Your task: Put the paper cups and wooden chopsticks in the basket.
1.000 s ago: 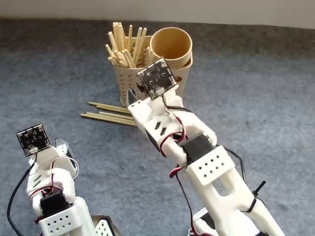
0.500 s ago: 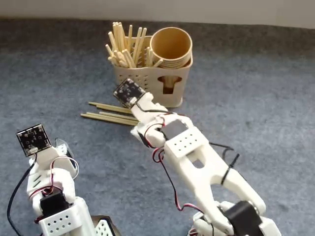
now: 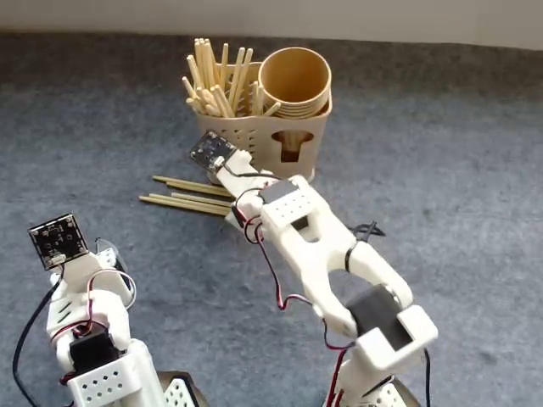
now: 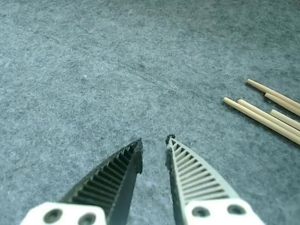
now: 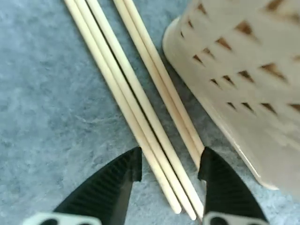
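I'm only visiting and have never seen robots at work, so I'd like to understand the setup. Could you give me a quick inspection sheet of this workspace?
Surface: grey felt-like table cover, lying flat.
Job's things: cream slotted plastic basket stands upright, holding a stack of tan paper cups and a bunch of wooden chopsticks. Several loose wooden chopsticks lie flat on the cover beside it.
Clutter: nothing seen.
Jaws: right arm has its jaws open over the loose chopsticks' ends. The left arm has its jaws slightly apart, holding nothing.
Cables: red, black and white wires run along both arms.
Surroundings: pale strip beyond the cover's far edge.
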`<state>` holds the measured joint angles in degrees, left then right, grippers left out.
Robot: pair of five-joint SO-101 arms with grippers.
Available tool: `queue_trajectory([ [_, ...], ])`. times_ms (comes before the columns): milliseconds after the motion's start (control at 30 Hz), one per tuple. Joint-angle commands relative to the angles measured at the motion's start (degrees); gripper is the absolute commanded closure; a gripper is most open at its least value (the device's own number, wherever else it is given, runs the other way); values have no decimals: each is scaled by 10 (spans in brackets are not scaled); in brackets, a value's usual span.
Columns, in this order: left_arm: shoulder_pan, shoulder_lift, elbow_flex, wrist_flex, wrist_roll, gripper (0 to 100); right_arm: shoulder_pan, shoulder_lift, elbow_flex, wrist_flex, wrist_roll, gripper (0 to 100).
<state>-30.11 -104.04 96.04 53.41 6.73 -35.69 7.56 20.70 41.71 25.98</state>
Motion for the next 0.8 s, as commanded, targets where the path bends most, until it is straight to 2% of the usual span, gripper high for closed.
queue_trajectory([
  [0,-6,0,12,2,1,899,16,6,-49,1,45,809],
  [100,-6,0,12,2,1,899,15,15,-51,1,81,822],
  [767,-6,0,12,2,1,899,3,80,-54,-27,92,821],
])
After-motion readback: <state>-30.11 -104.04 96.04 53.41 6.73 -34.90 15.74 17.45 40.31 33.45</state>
